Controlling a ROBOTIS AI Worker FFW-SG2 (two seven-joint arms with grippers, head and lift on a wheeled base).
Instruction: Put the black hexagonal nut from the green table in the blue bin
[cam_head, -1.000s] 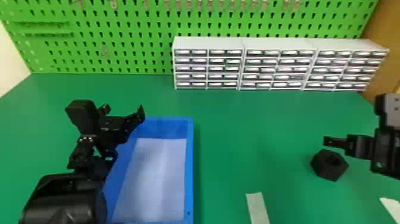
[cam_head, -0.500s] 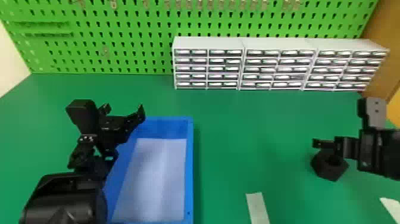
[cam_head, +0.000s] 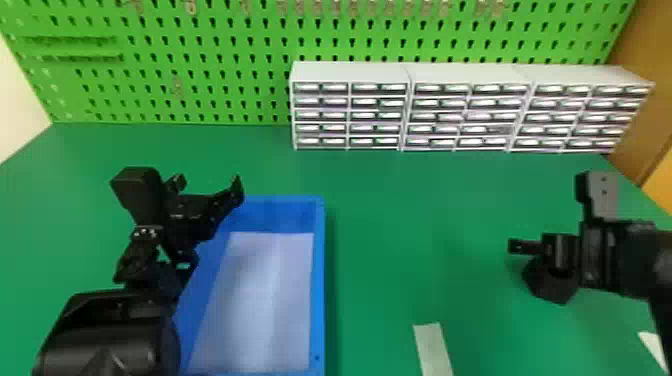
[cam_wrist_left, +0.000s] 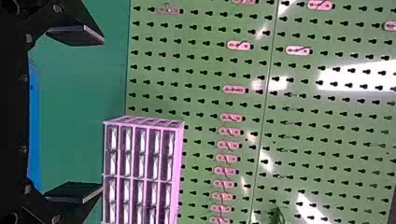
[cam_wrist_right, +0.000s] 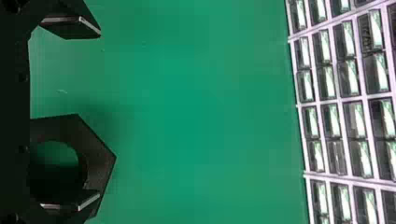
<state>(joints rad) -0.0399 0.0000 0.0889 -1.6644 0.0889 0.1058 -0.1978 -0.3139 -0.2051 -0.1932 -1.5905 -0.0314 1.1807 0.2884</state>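
Black hexagonal nut (cam_head: 542, 290) sits flat on the green surface (cam_head: 425, 200), over toward its right edge, with its round hole facing up. Right above it is the right tool (cam_head: 556, 250), its two flat fingers spread wide. In the right wrist view, one finger (cam_wrist_right: 70, 199) overlaps the nut and its hole, while the other (cam_wrist_right: 70, 27) is off to the side over bare green; whether the first one touches the nut, I can't tell.

Further out, between the nut and the left tool, a pale strip (cam_head: 432, 350) lies toward the near edge, and another pale piece (cam_head: 654, 347) shows at the near right. The blue bin (cam_head: 320, 285) stands on the left part of the surface, well apart from the nut, with a white sheet (cam_head: 260, 305) covering its bottom. Over the bin's far left corner is the left tool (cam_head: 207, 185), its fingers wide apart too.

Along the far edge, toward the far right corner, three white drawer cabinets (cam_head: 350, 72) stand side by side, and behind them rises a green pegboard (cam_head: 215, 75) with hooks (cam_head: 190, 6) up high.
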